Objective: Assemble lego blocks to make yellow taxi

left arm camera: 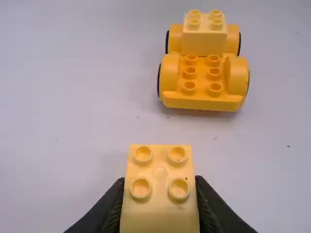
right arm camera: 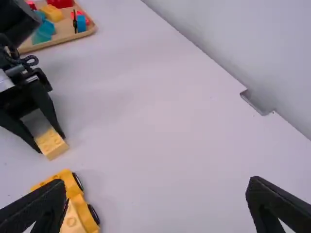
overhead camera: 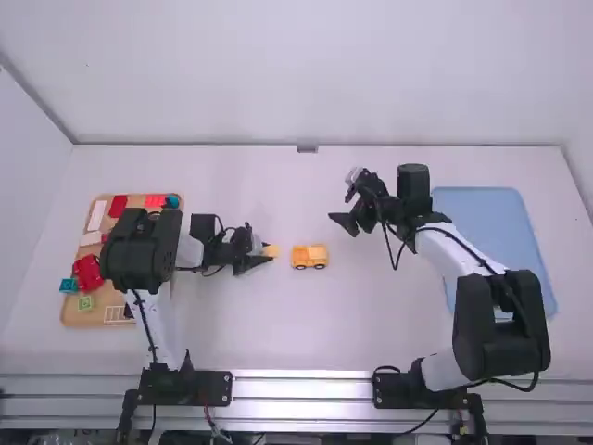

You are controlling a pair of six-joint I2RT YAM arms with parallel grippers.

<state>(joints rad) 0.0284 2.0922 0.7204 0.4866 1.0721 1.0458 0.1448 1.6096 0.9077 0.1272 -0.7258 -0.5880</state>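
Note:
My left gripper is left of the yellow wheeled base, shut on a light yellow block. In the left wrist view, my left gripper pinches that studded block by its sides. Apart from it, the wheeled base carries a light yellow block on its far end. Right of the base and farther from the camera is my right gripper. In the right wrist view, my right gripper stands open with nothing between its fingers; the held block is seen beyond.
On the left, a wooden tray holds several red, white, teal and green pieces, partly hidden under the left arm. A blue tray lies on the right, partly behind the right arm. A wall borders the table's far edge.

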